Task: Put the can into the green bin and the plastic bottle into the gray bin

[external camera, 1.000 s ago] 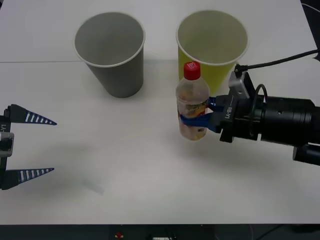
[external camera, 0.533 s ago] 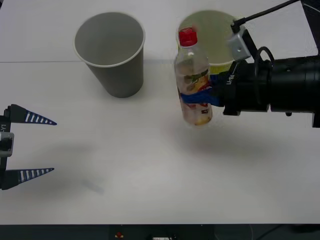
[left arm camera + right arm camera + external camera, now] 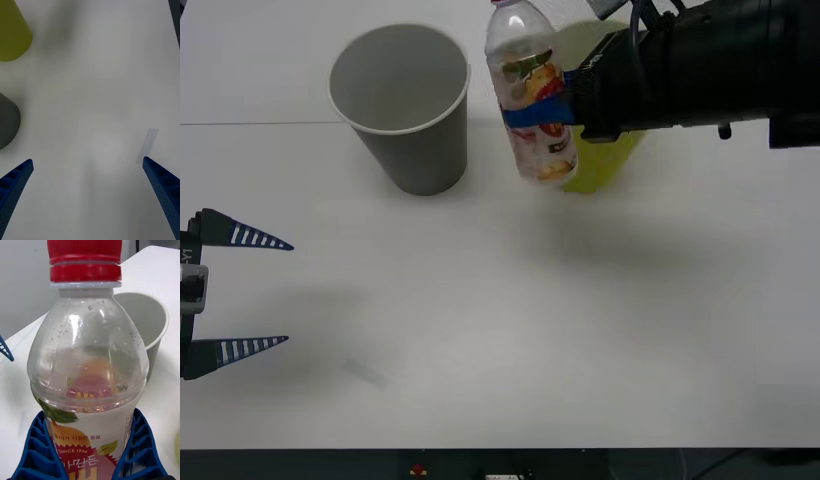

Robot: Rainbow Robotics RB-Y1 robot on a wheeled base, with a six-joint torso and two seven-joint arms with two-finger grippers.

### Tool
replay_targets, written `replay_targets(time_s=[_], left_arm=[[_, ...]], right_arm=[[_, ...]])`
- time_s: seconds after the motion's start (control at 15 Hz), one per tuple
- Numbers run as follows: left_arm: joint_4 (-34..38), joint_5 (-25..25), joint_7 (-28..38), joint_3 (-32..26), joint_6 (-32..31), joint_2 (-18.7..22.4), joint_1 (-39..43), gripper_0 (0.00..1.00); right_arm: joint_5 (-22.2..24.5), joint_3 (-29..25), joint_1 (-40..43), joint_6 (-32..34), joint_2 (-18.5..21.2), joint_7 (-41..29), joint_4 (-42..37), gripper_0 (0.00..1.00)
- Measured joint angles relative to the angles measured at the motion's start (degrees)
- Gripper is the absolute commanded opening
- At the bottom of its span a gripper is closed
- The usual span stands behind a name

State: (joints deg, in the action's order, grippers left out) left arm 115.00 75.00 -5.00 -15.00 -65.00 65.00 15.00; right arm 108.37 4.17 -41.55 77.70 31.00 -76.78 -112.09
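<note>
Aloft, right hand (image 3: 542, 108) grips plastic bottle (image 3: 529, 95) between gray bin (image 3: 402, 105) and green bin (image 3: 605, 160).

A white table (image 3: 510, 330) held the gray bin (image 3: 402, 105) at eleven o'clock. At one o'clock, the right hand (image 3: 542, 108) gripped the plastic bottle (image 3: 530, 95) above the table, between the gray bin and the green bin (image 3: 605, 165). At nine o'clock, the left hand (image 3: 240, 292) rested with fingers spread.
</note>
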Motion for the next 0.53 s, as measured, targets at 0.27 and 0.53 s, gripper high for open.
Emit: replay_targets(time_s=[0.27,0.53], left_arm=[[0.0,0.0,0.0,0.0,0.0,0.0,0.0,1.0],[0.0,0.0,0.0,0.0,0.0,0.0,0.0,1.0]], right_arm=[[0.47,5.29,-12.11,0.44,0.0,-0.03,11.52,0.0],[1.77,10.42,-24.64,0.53,-3.13,-0.04,26.23,0.0]])
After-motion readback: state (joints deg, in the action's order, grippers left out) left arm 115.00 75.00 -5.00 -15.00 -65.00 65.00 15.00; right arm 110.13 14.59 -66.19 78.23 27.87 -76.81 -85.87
